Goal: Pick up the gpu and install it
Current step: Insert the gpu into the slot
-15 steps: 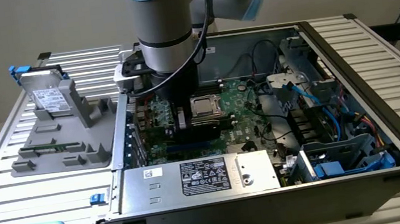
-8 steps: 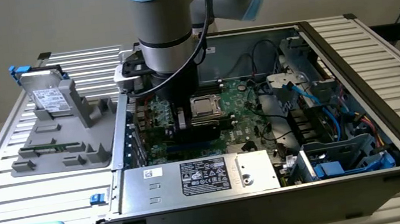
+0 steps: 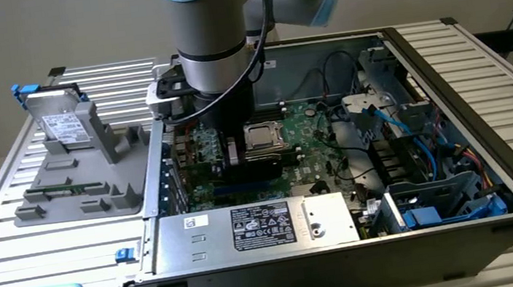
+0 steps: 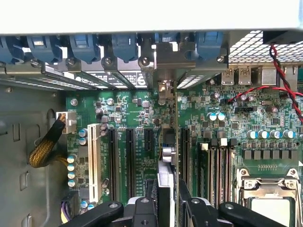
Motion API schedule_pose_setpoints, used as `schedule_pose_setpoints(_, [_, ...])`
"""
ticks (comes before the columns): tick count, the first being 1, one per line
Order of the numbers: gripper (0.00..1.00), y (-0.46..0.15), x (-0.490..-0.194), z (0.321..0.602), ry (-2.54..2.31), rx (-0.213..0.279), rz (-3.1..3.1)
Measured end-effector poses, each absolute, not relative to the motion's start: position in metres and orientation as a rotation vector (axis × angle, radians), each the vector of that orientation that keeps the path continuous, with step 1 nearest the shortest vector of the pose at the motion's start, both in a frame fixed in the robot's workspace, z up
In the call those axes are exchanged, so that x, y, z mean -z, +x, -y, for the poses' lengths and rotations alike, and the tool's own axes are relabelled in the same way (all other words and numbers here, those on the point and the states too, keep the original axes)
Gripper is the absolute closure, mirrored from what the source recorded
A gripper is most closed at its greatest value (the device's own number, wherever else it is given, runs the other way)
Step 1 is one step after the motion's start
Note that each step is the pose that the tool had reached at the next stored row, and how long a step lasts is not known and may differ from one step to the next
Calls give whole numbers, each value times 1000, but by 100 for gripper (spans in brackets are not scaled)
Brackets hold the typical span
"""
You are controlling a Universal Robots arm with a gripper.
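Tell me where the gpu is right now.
The gpu stands edge-on in the gripper, at the motherboard's expansion slots, on the exterior view's near side of the CPU socket.

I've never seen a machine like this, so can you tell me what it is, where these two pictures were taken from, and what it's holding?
It is a robot arm. Its end is down inside an open computer case, which lies on a slatted metal table. One picture comes from a camera standing away from the arm. The other comes from a camera on the arm's wrist, looking past its black fingers at the green motherboard. The fingers are closed on the gpu, a thin card seen edge-on, held upright at the long black slots. I cannot tell whether it is pushed in. Beside the case, on the exterior view's left, a grey holder carries a silver hard drive and a narrow memory stick.
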State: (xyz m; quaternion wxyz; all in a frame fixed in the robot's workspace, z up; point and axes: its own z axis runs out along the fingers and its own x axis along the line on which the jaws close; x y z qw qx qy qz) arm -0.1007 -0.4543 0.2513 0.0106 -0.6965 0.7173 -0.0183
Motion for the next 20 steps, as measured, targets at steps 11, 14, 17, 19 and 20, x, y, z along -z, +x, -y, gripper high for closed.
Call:
schedule_pose_setpoints(11, [72,-101,-249,454,-2173,57,-2238])
schedule_pose_setpoints(14, [72,-101,-249,454,-2174,57,-2239])
schedule_pose_setpoints(17, [72,-101,-249,454,-2174,57,-2239])
schedule_pose_setpoints(19, [72,-101,-249,454,-2175,57,-2240])
schedule_pose_setpoints(20, [72,-101,-249,454,-2176,57,-2240])
